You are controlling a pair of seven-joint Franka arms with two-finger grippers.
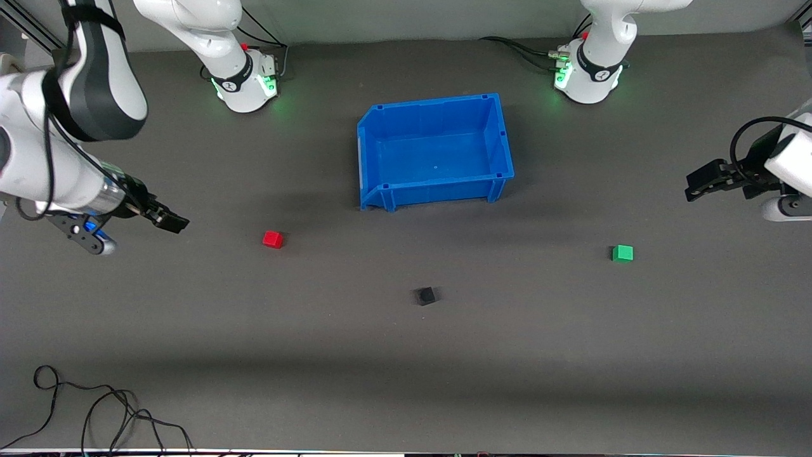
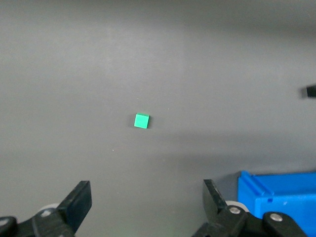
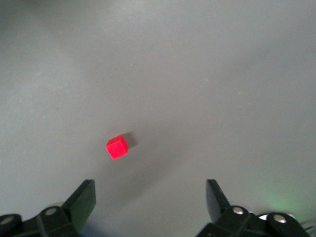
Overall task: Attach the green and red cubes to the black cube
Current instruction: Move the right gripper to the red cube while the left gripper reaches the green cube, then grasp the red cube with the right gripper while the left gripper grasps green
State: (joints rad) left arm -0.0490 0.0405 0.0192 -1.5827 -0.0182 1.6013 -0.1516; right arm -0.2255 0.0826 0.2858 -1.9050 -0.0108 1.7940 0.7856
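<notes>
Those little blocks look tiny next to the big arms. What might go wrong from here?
The black cube barely stands out from the dark mat, so it may be easy to miss. The red cube and green cube are small and loose; a slightly off grasp by the open right tool or left tool might knock one away. The blue bin stands close to the cubes, so a swinging arm might clip it.

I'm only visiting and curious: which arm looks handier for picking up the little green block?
The left arm, probably. Its pincer hangs open at the same end of the table as the green cube, which its wrist view shows ahead of it. The right pincer, also open, is by the red cube.
</notes>
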